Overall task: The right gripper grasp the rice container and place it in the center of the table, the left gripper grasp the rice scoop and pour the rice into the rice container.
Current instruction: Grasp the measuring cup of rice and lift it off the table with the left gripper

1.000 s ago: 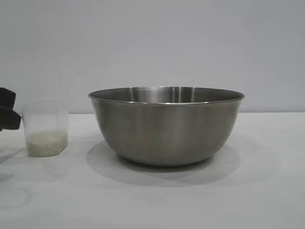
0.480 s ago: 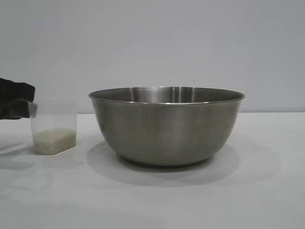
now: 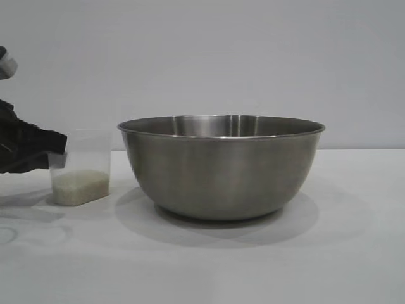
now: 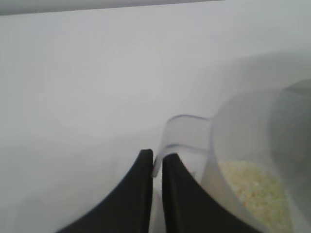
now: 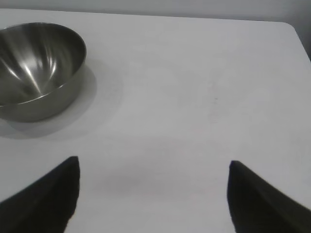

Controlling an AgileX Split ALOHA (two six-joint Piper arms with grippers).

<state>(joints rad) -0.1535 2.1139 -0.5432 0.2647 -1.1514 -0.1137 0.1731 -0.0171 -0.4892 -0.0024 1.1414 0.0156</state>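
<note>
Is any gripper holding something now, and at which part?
The left gripper holds the rice scoop by its side handle; the right gripper is open, holding nothing.

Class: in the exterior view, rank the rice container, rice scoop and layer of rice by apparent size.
1. rice container
2. rice scoop, held by the left gripper
3. rice inside it

The left tool (image 4: 157, 167) has its two black fingers (image 4: 138, 194) pressed nearly together on the clear handle of the rice scoop (image 4: 243, 145). Off-white rice (image 4: 255, 191) lies in a shallow layer inside the scoop. Behind them spreads the white counter (image 4: 97, 82).
</note>
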